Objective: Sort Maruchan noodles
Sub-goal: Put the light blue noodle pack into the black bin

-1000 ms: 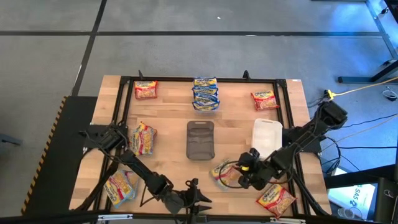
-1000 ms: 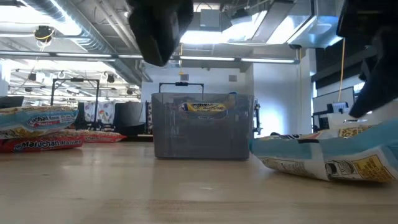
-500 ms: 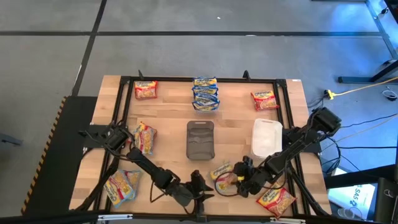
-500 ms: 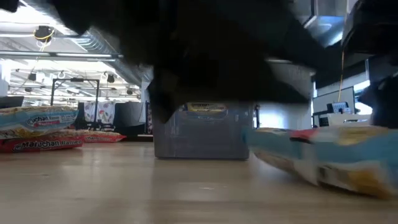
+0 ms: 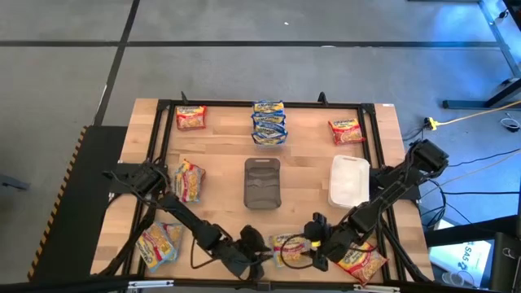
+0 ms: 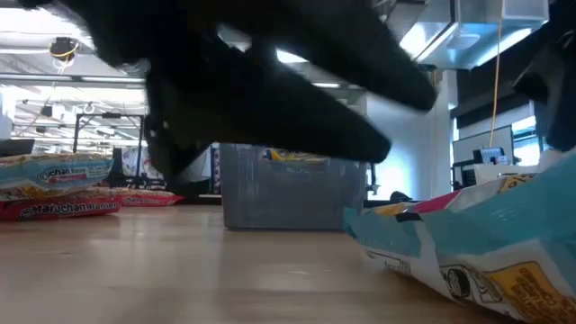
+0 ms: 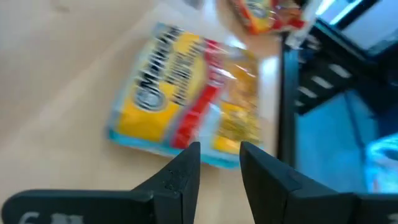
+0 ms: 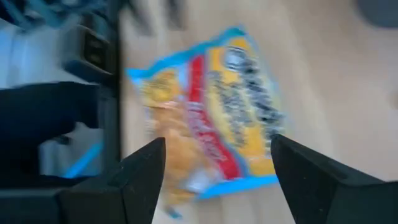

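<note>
You've got both arms crowded onto one packet at the counter's near edge. The blue-edged Maruchan packet (image 5: 289, 249) lies flat on the counter (image 5: 220, 163), between the left pincer (image 5: 254, 244) and the right pincer (image 5: 316, 244), neither holding it.

Left pincer: fingers (image 7: 180, 177) nearly together, only a slim gap, nothing between them, the packet (image 7: 186, 96) lying just ahead of the tips. Right pincer: fingers (image 8: 143, 174) spread wide, empty, the packet (image 8: 211, 112) lying in front of the span, between the tips.

Other noodles sit well apart:
- blue-label stack (image 5: 269, 122) at the far middle
- red-label packet (image 5: 190, 117) far left
- another red-label packet (image 5: 346, 129) far right
- left-side pile (image 5: 187, 179)
- near-left packet (image 5: 159, 244)
- near-right packet (image 5: 361, 260), just beside the right arm

The dark plastic bin (image 5: 262, 182) and clear tub (image 5: 348, 180) sit mid-counter.

Risks, as I judge them:
- Arm clash. Both pincers face each other across one packet; if both advance you'll knock links or pinch the same bag from both ends and tear it.
- Left pincer's gap looks too slim to take the packet; pushing forward would just shove it toward the right pincer or off the near edge.
- The packet is flat and slick, so a shallow right-side bite could slip.
- The right arm's sweep could drag the near-right packet.
</note>
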